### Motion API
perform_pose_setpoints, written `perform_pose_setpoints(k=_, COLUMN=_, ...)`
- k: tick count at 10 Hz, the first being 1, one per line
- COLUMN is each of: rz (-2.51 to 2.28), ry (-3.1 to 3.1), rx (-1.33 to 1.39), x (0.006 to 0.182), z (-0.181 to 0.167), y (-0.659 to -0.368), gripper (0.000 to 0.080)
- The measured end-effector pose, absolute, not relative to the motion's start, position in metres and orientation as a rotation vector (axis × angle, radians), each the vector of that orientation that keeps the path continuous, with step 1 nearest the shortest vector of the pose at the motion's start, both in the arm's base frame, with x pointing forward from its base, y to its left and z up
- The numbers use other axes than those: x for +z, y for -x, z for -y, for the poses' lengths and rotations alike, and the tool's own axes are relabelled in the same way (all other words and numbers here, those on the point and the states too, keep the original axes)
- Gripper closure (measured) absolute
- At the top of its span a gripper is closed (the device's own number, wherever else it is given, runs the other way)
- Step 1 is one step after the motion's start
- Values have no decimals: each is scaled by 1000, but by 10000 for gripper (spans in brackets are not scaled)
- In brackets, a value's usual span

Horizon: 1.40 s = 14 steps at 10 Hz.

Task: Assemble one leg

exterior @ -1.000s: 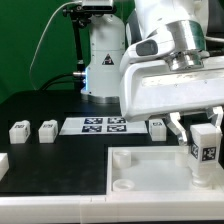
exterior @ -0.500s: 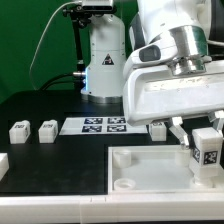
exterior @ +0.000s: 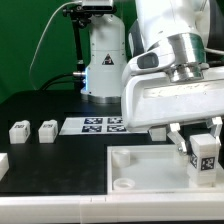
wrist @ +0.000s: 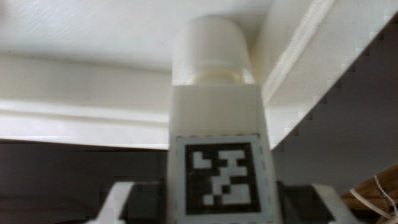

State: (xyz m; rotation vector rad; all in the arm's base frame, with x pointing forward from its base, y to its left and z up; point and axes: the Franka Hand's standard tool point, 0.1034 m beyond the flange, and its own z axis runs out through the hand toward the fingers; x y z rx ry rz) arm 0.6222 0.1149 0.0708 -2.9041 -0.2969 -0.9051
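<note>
My gripper [exterior: 203, 150] is shut on a white leg [exterior: 205, 160] with a black-and-white tag, holding it upright at the exterior view's right, over the far right part of the large white tray-like piece [exterior: 150, 165]. In the wrist view the leg [wrist: 221, 140] stands between my fingers [wrist: 130, 203], its round peg end in the round socket in the white piece's corner. Two more legs [exterior: 18, 131] [exterior: 47, 130] lie on the black table at the left. The held leg touches the piece.
The marker board [exterior: 92, 125] lies flat on the table behind the tray-like piece. The robot's base [exterior: 103, 60] stands at the back. A small white part [exterior: 3, 163] lies at the left edge. A white ledge [exterior: 60, 208] runs along the front.
My gripper has moved with the leg slightly down. The leg that showed behind the gripper near the marker board is now partly hidden.
</note>
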Motion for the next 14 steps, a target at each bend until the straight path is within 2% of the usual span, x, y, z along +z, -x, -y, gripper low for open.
perform_pose_setpoints(k=1, rz=298, ry=2906, rx=-898, x=70, z=-115, y=-622, gripper=316)
perform_pose_setpoints(k=2, rz=298, ry=2906, rx=-898, x=70, z=-115, y=-622, gripper=316)
perform_pose_setpoints(k=3, rz=298, ry=2906, rx=-897, x=69, z=-115, y=-621, gripper=186)
perform_pose_setpoints(k=4, rz=298, ry=2906, rx=-897, x=69, z=-115, y=-621, gripper=161)
perform_pose_setpoints(k=8, rz=298, ry=2907, rx=-896, x=69, z=-115, y=-621, gripper=151)
perform_pose_setpoints(k=9, rz=298, ry=2915, rx=-862, x=74, z=-115, y=-622, gripper=151)
perform_pose_setpoints(k=10, rz=304, ry=2926, rx=-818, x=86, z=-114, y=-626, gripper=151)
perform_pose_setpoints(k=11, rz=316, ry=2944, rx=-709, x=97, z=-116, y=-628, gripper=151)
perform_pose_setpoints(k=12, rz=318, ry=2940, rx=-717, x=105, z=-117, y=-635, gripper=151)
perform_pose_setpoints(k=14, rz=333, ry=2973, rx=-431, x=98, z=-121, y=-634, gripper=151)
